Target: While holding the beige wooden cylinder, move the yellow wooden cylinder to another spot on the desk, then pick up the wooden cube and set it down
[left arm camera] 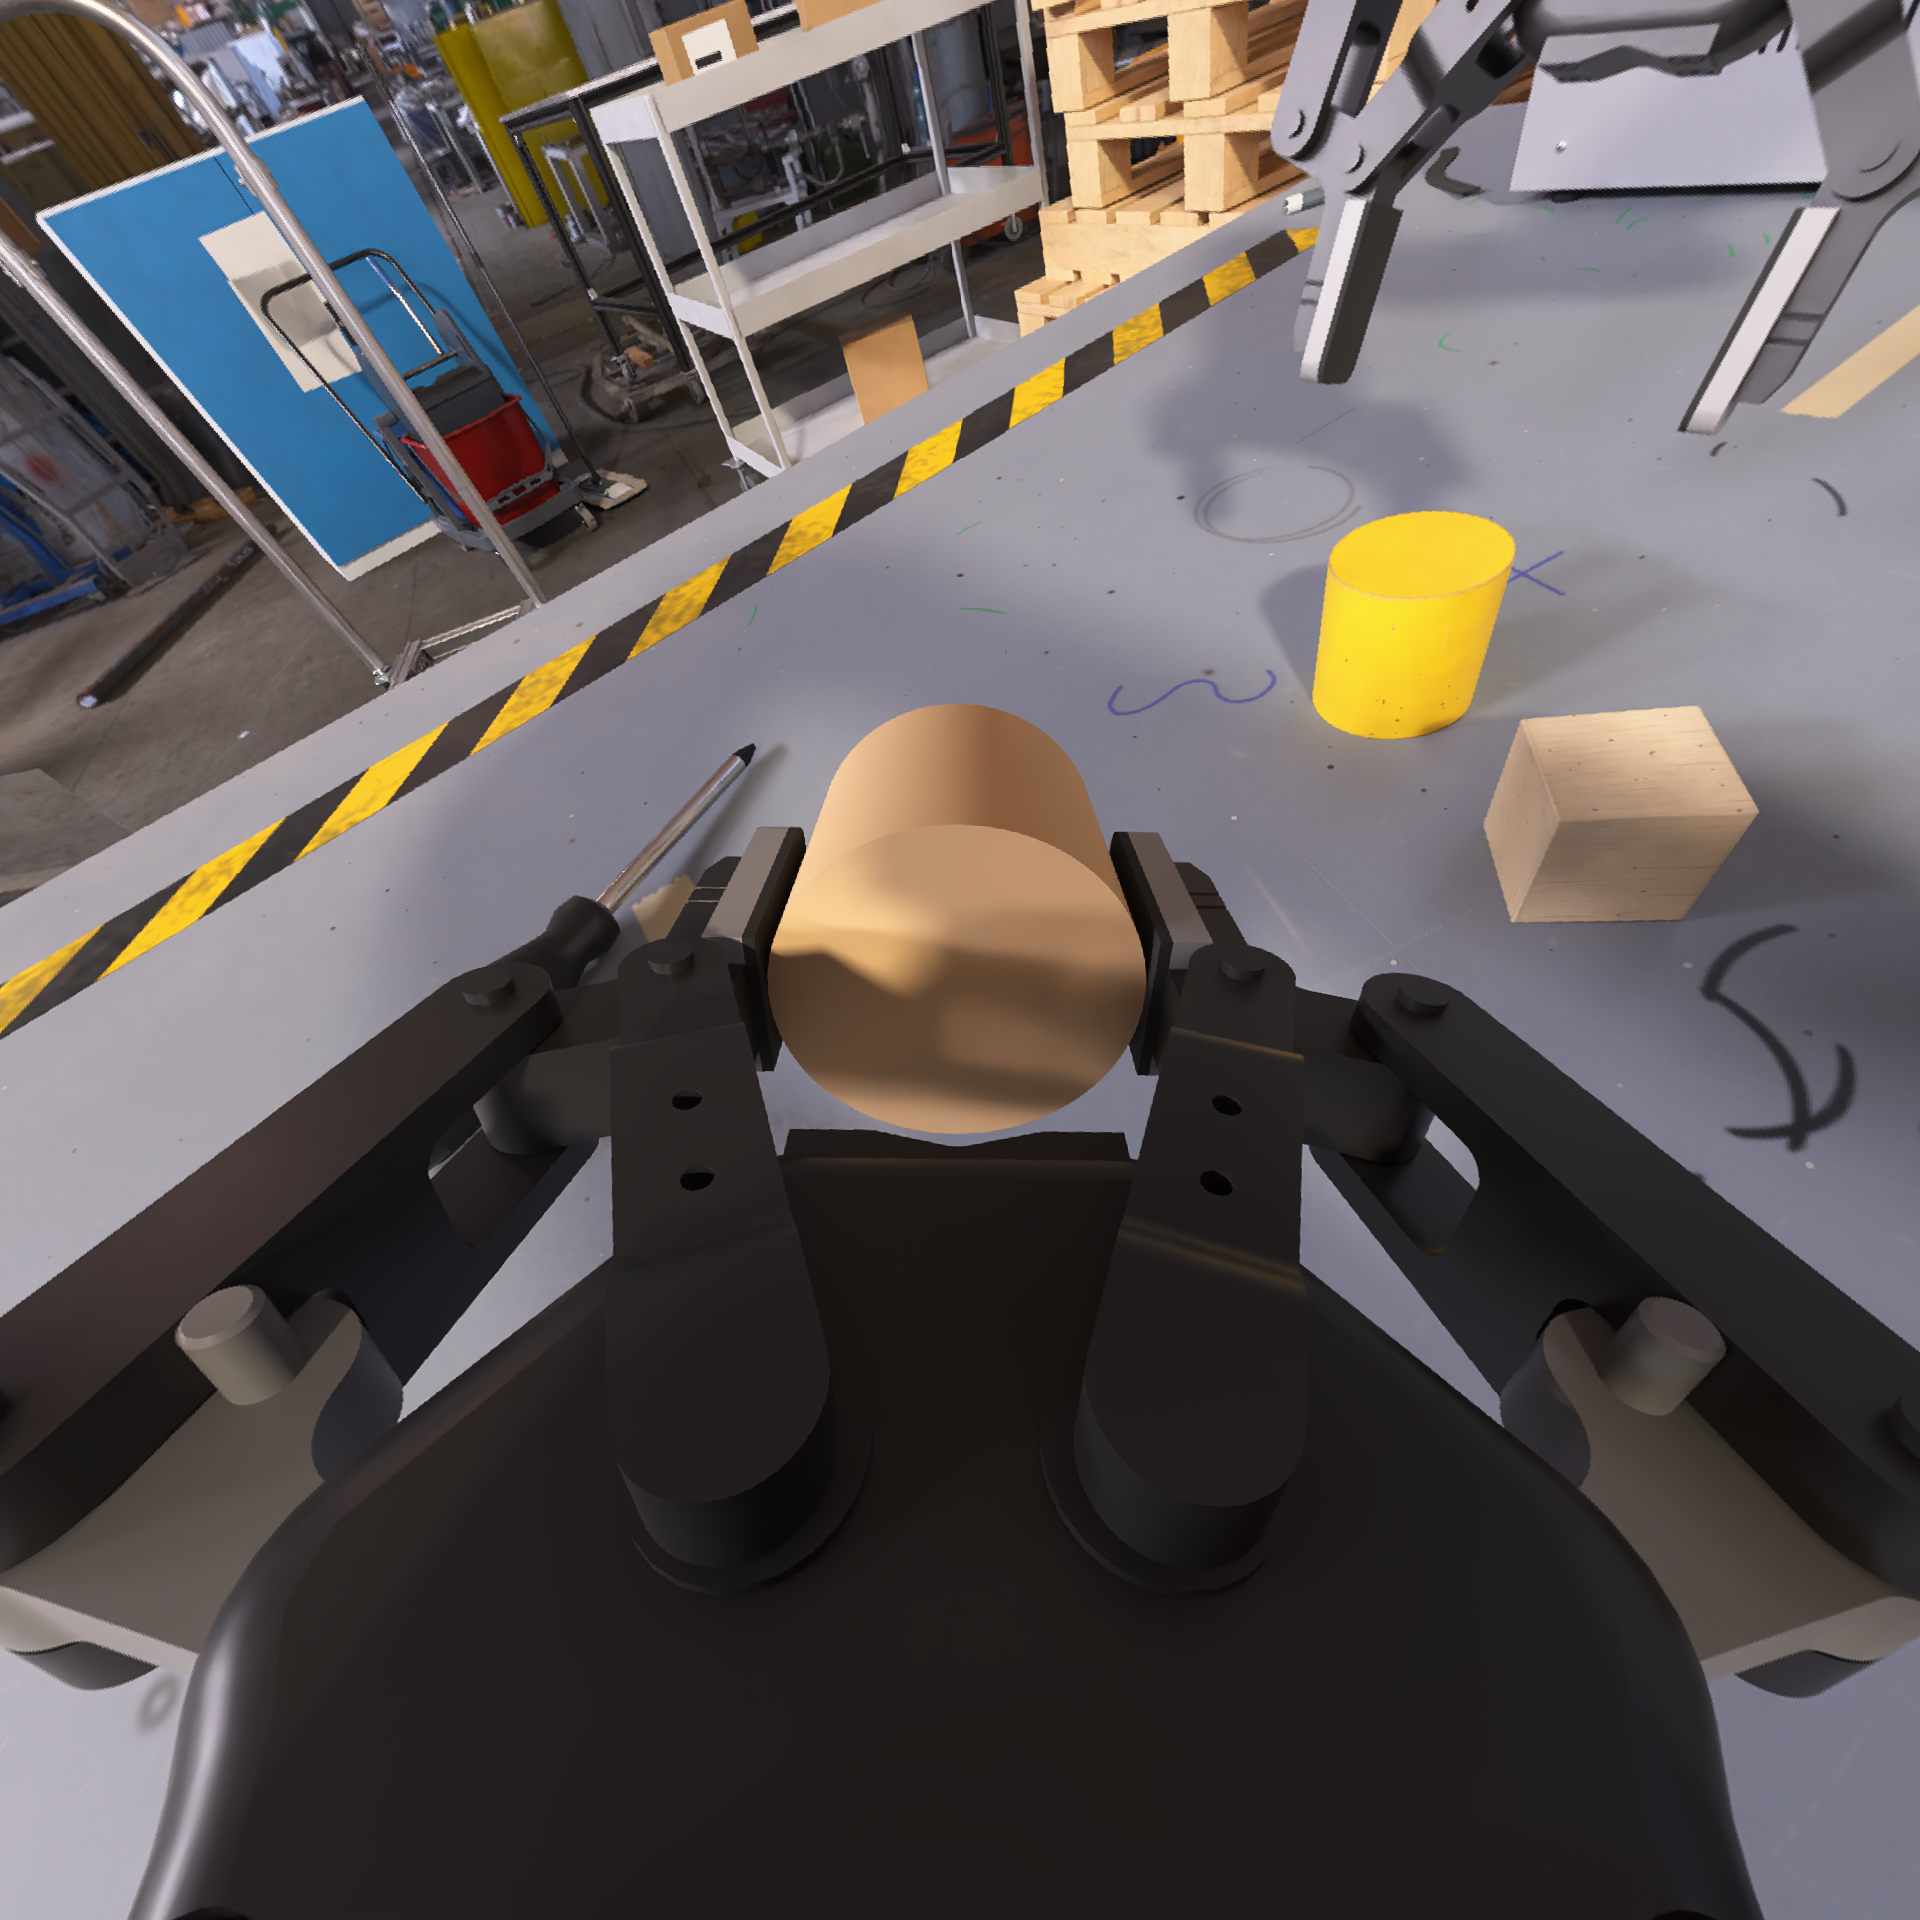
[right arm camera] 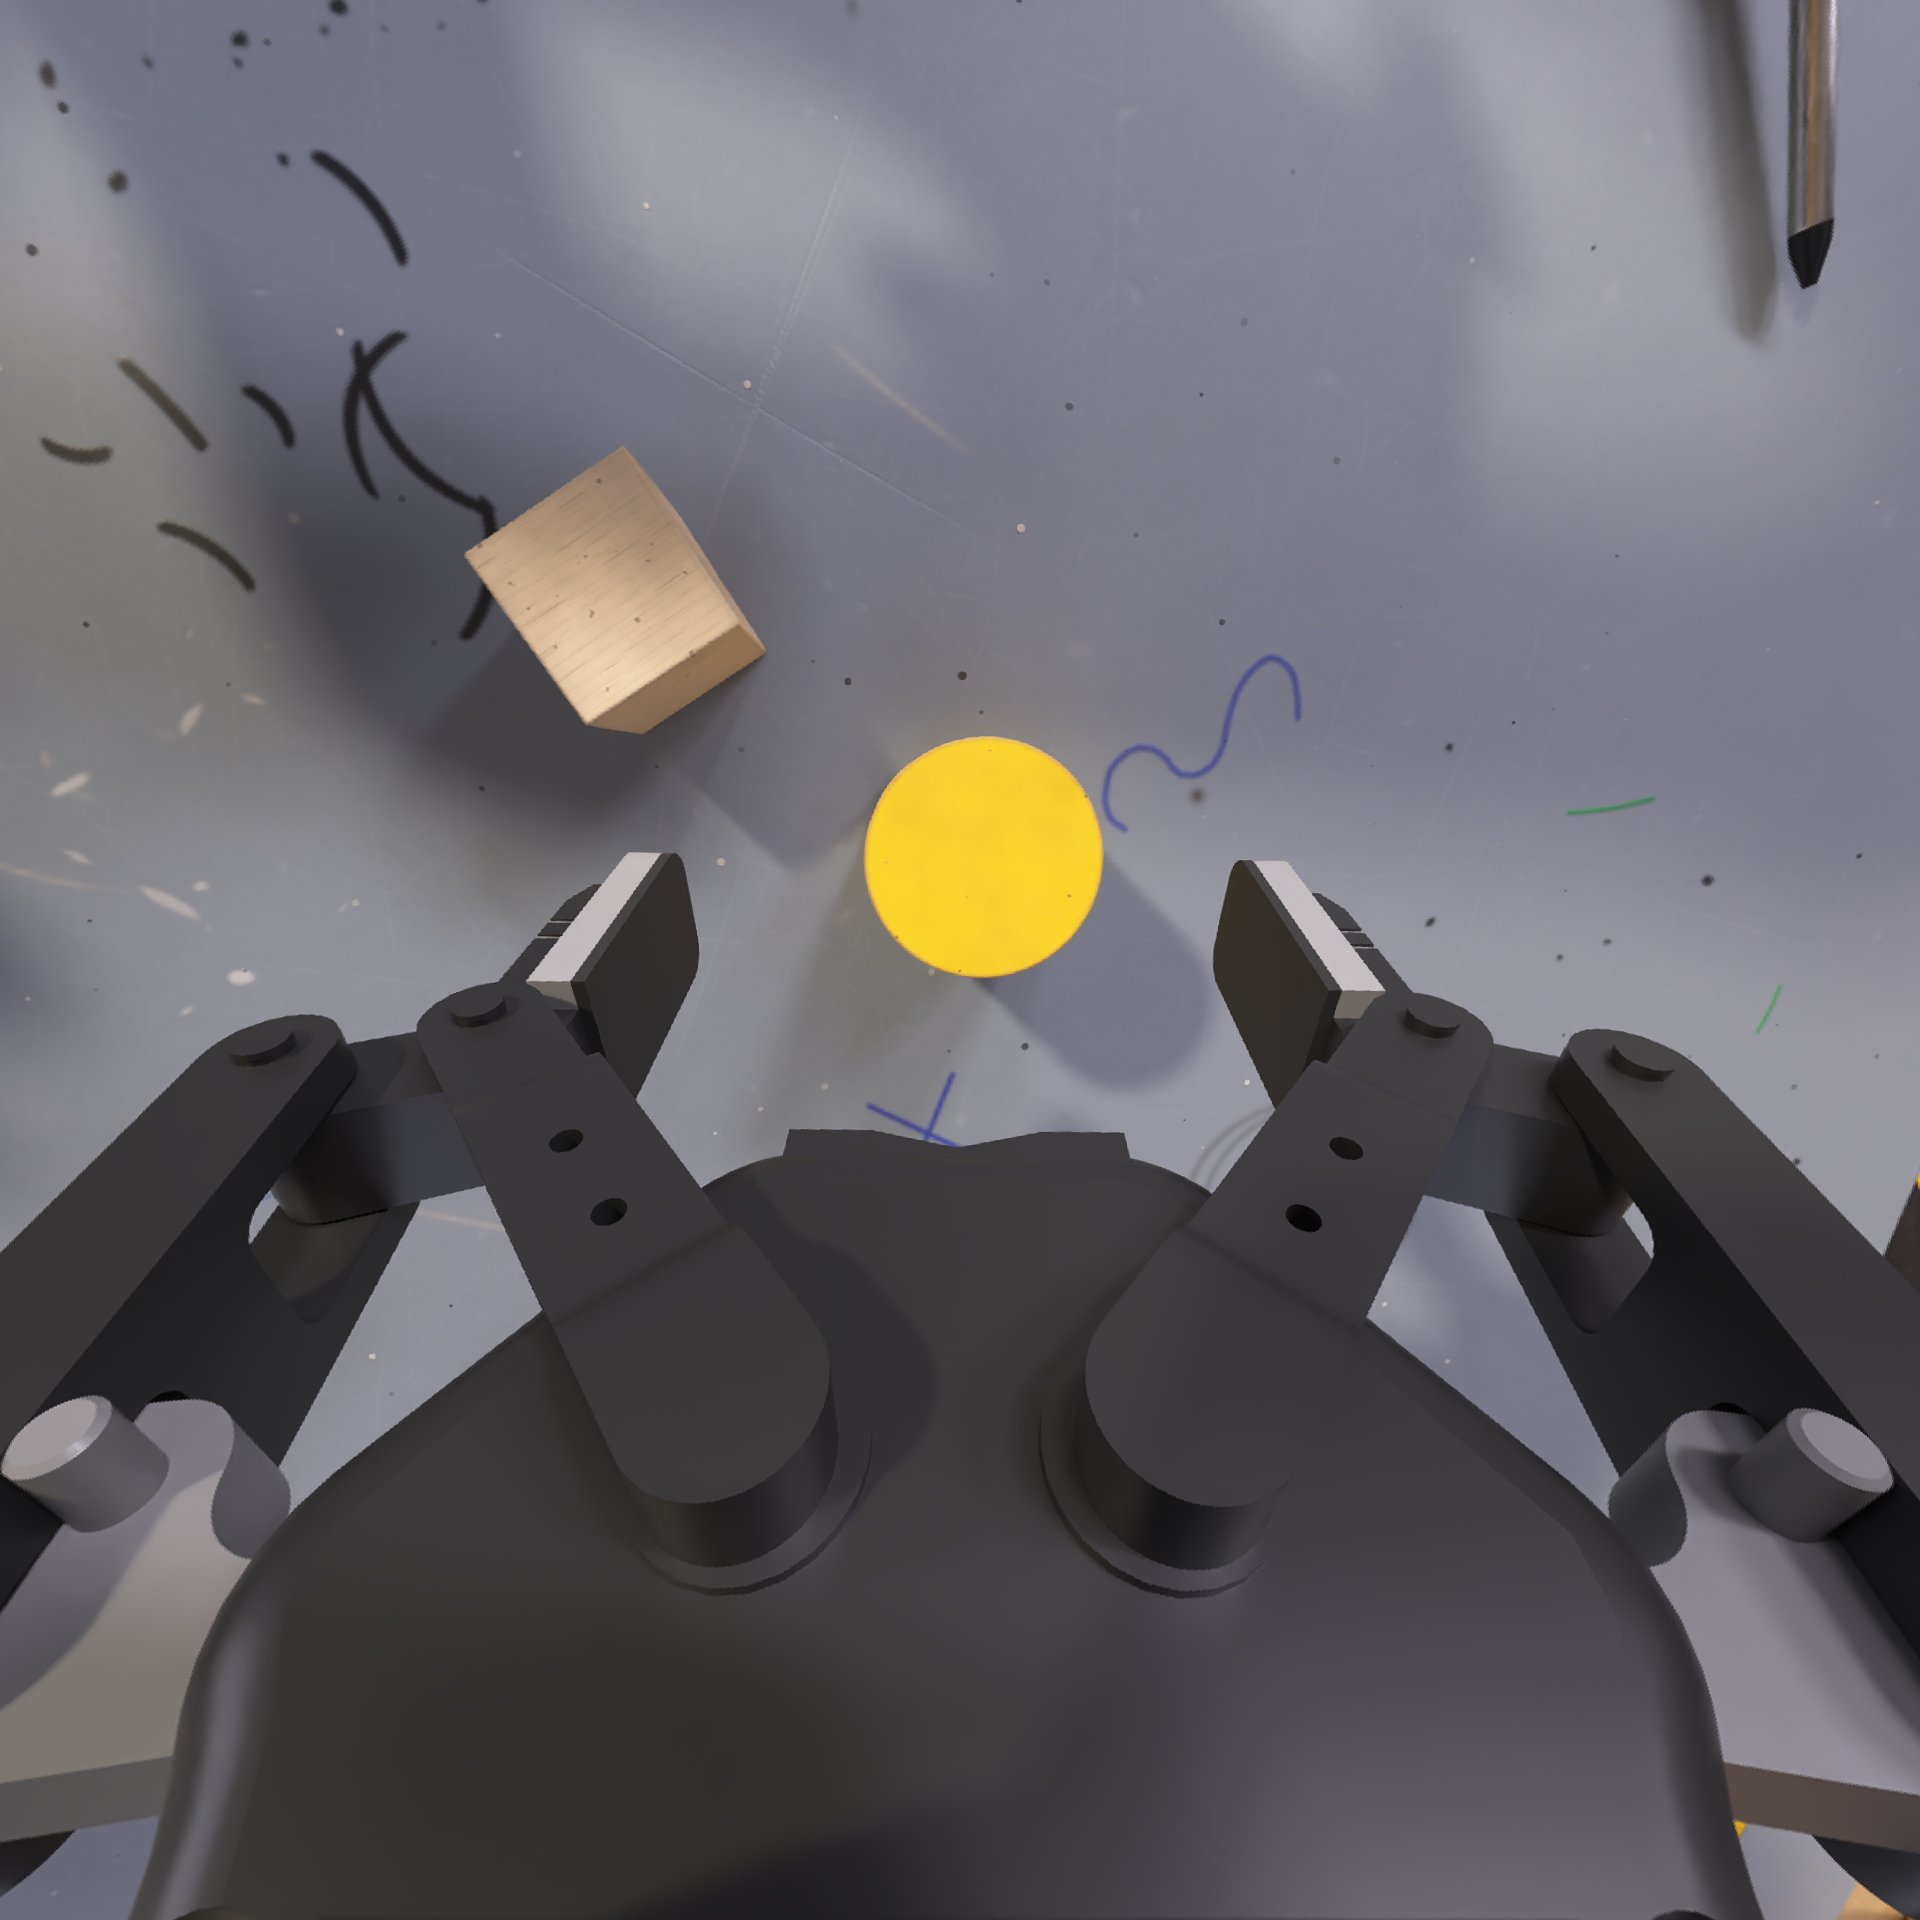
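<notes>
Left wrist view: the left end effector [left arm camera: 956,935] pinches the smooth beige wooden cylinder [left arm camera: 956,914] by its curved sides, lifted off the grey scuffed worktop [left arm camera: 1039,644]. At two o'clock stands the upright yellow wooden cylinder [left arm camera: 1408,623], with the pale grained wooden cube [left arm camera: 1616,816] just beside it. The right end effector [right arm camera: 956,935] hangs spread wide above the yellow cylinder's round top, touching nothing. A metal-shafted screwdriver [left arm camera: 665,842] lies at ten o'clock.
</notes>
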Tool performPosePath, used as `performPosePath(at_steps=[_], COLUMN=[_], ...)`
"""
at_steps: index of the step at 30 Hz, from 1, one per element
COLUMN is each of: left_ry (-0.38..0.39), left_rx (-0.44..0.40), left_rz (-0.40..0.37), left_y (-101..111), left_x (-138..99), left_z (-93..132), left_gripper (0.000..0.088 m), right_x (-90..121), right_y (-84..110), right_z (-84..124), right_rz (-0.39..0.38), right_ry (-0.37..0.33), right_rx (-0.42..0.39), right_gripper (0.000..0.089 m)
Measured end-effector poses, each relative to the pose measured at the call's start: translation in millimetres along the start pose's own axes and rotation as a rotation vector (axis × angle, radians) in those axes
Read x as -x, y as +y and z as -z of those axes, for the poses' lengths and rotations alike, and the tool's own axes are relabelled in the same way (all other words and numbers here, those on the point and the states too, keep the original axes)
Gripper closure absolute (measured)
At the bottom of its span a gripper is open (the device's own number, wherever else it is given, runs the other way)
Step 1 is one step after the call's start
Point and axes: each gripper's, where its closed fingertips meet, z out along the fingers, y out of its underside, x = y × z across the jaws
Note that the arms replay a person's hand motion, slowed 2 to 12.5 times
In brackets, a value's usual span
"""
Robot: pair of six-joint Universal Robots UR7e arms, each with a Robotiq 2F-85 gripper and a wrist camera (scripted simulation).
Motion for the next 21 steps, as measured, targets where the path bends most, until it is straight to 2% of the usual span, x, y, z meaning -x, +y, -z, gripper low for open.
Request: performPosePath(at_steps=[7, 11, 16, 21], left_ry=[0.005, 0.001, -0.005, -0.010], left_rx=[-0.007, -0.007, -0.004, -0.001], left_rz=[0.005, 0.006, 0.004, 0.002], left_y=[-0.9, -0.8, -0.2, 0.5], left_x=[-0.8, 0.0, 1.0, 1.9], left_z=[0.0, 0.2, 0.3, 0.2], left_gripper=[0.0373, 0.0373, 0.0373, 0.0373], right_x=[9.5, 18.5, 36.1, 49.5], right_y=[0.7, -6.1, -20.4, -27.3], right_z=[10.4, 13.8, 15.8, 8.2], right_rz=[0.048, 0.111, 0.206, 0.290], right_ry=[0.009, -0.002, -0.052, -0.090], right_rx=[-0.046, -0.110, -0.200, -0.181], right_gripper=[0.0039, 0.0039, 0.0039, 0.0039])
